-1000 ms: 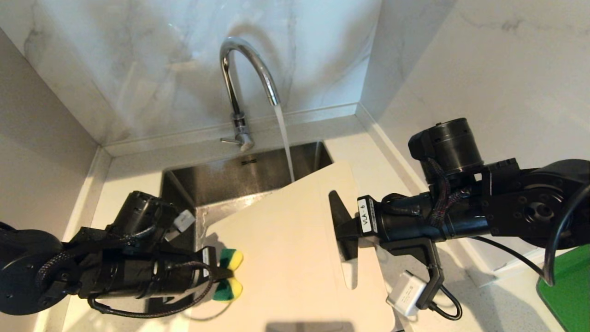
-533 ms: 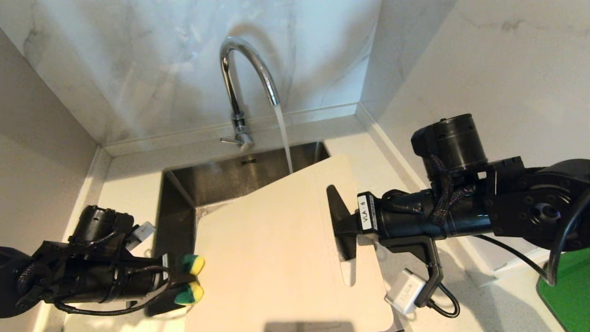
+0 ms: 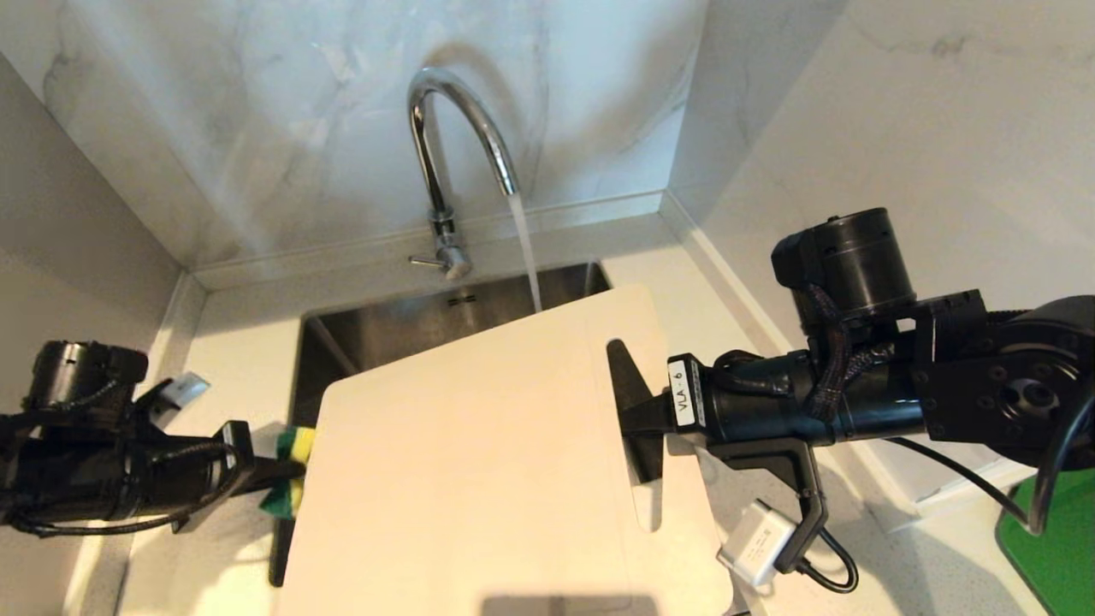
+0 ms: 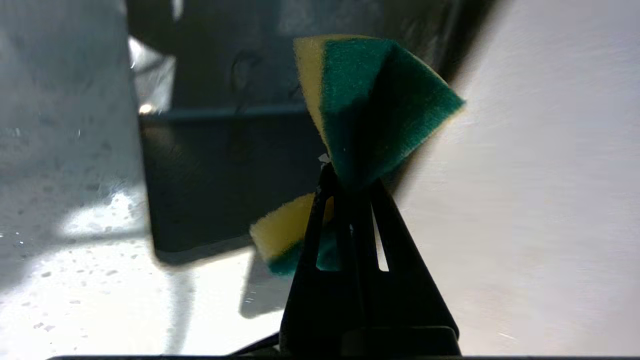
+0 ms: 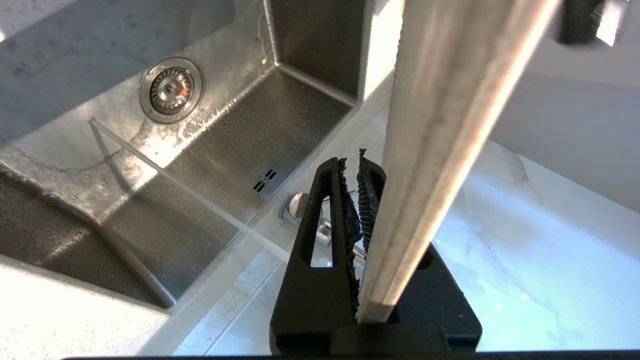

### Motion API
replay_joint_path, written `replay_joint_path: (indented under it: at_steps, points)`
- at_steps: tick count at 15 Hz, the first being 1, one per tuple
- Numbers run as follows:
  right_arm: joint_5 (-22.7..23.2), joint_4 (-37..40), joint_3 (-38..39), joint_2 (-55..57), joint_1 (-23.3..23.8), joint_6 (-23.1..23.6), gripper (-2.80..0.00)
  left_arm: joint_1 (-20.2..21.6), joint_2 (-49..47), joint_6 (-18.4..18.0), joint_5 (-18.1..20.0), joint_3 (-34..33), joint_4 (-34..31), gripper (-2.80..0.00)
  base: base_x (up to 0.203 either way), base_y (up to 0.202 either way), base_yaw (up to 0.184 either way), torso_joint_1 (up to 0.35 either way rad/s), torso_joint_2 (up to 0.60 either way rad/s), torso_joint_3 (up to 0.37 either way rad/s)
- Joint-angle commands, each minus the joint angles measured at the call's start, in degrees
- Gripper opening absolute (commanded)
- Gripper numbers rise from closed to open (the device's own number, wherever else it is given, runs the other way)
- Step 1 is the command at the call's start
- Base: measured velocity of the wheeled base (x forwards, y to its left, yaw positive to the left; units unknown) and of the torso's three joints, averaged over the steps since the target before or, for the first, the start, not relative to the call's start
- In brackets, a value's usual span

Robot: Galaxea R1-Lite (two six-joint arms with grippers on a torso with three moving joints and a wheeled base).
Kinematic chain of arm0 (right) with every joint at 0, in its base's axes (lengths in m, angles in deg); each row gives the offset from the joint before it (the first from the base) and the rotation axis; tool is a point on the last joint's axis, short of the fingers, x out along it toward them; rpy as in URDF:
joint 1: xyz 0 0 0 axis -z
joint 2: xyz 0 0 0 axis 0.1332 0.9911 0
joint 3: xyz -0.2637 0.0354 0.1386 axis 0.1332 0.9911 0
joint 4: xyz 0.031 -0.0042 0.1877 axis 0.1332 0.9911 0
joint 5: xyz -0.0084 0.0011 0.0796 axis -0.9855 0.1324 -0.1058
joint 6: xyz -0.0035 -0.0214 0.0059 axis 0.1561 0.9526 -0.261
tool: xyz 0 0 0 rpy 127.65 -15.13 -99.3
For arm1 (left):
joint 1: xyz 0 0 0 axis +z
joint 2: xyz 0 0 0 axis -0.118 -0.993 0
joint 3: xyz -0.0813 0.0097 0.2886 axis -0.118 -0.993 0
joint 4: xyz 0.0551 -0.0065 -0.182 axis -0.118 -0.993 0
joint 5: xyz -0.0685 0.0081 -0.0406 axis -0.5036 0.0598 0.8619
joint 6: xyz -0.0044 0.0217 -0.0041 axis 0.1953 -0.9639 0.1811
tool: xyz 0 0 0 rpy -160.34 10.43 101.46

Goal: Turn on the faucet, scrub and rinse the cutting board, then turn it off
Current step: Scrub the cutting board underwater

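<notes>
left gripper (image 3: 287, 470) withdrew leftward; cutting board (image 3: 479, 479) flatter, slot rightward.

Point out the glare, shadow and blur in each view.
Head view: a dark shadow on the board's near edge. Left wrist view: the sponge sharp, the counter overexposed in patches. Right wrist view: the board edge blurred close up, glare on the sink floor.

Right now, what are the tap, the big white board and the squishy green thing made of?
Faucet: shiny chromed metal, mirror reflections. Cutting board: probably plastic, smooth matte cream, thin. Sponge: soft foam, yellow with a fuzzy green scrub layer, squashed in the left claw.
</notes>
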Motion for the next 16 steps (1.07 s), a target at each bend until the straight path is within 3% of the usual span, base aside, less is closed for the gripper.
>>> replay_joint_path:
  at_steps: [1,4,7,10,12,14,16]
  points:
    - [0.08,0.12,-0.45,0.41,-0.02,0.91,-2.8,-1.23,7.68,0.68,0.9,9.16,-9.87,-2.8,0.0,0.0,0.0,0.0,0.0,0.0]
    - [0.08,0.12,-1.25,1.17,-0.02,0.91,-2.8,-10.8,13.07,4.12,0.59,18.63,-20.36,-2.8,0.0,0.0,0.0,0.0,0.0,0.0]
    - [0.08,-0.11,-1.96,1.29,-0.02,-0.49,-2.8,-22.31,14.75,7.58,-3.5,21.81,-23.38,-2.8,0.0,0.0,0.0,0.0,0.0,0.0]
    - [0.08,-2.78,-1.34,1.38,-0.02,-1.72,-2.8,-38.41,13.92,8.52,-11.79,21.98,-24.01,-2.8,0.0,0.0,0.0,0.0,0.0,0.0]
    - [0.08,-2.78,-1.34,1.39,-0.02,-1.73,-2.8,-46.88,9.63,8.72,-18.19,22.02,-23.79,-2.8,0.0,0.0,0.0,0.0,0.0,0.0]
    - [0.08,-2.78,-1.25,1.46,-0.02,-1.73,-2.8,-52.33,4.7,8.88,-23.26,22.66,-22.02,-2.8,0.0,0.0,0.0,0.0,0.0,0.0]
    - [0.08,-2.78,-1.34,1.53,-0.02,-1.73,-2.8,-54.12,3.12,8.69,-24.83,22.67,-19.91,-2.8,0.0,0.0,0.0,0.0,0.0,0.0]
